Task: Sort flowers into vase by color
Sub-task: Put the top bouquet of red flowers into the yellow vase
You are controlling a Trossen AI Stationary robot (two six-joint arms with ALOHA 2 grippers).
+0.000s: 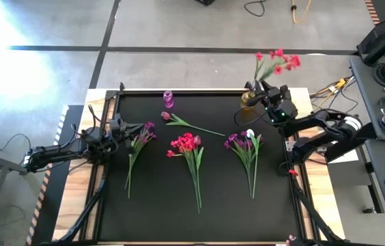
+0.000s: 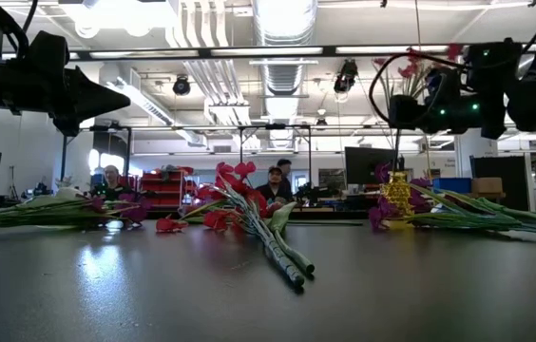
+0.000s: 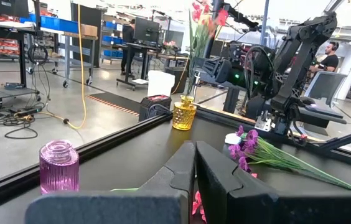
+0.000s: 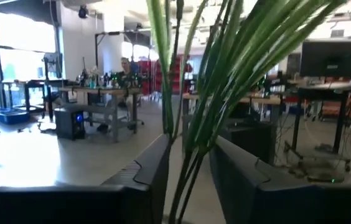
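Observation:
A yellow vase (image 1: 248,100) at the table's far right holds a red bunch of flowers (image 1: 278,61), stems upright. My right gripper (image 1: 258,89) is level with those stems (image 4: 185,124), open, one finger on either side. A purple vase (image 1: 168,99) stands at the far middle. On the black mat lie a purple bunch (image 1: 140,137), a single pink bloom (image 1: 172,117), a red bunch (image 1: 187,145) and a purple-and-white bunch (image 1: 245,142). My left gripper (image 1: 125,126) waits shut at the left, beside the purple bunch. My right gripper has the red bunch's green stems (image 4: 188,155) in the gap between its open fingers (image 4: 154,168), coming at them about level and lying across them. I cannot tell whether a finger touches a stem. The stems stand upright in the yellow vase.
A raised black frame (image 1: 179,91) edges the mat. Cables and equipment (image 1: 383,75) lie on a side table past the right edge. People sit at desks in the room behind. Bare mat (image 1: 158,205) stretches along the near side.

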